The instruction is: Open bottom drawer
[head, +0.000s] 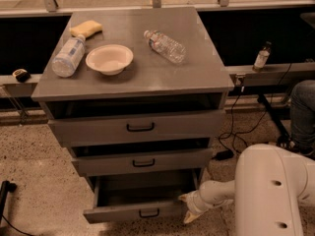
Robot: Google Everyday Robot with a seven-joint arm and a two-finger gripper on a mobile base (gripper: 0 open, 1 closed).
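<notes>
Grey metal bottom drawer (pixel 135 211) sits partly out at the cabinet (pixel 197 77) foot; gripper (pixel 189 208) at its right front corner, off the handle (pixel 149 213). The gripper's part open, not clamped. Risk: off-centre pull racks the drawer and jams it, or gripper slips off the edge.

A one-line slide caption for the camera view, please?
Robot gripper at the front corner of the partly open bottom drawer of a grey cabinet.
</notes>
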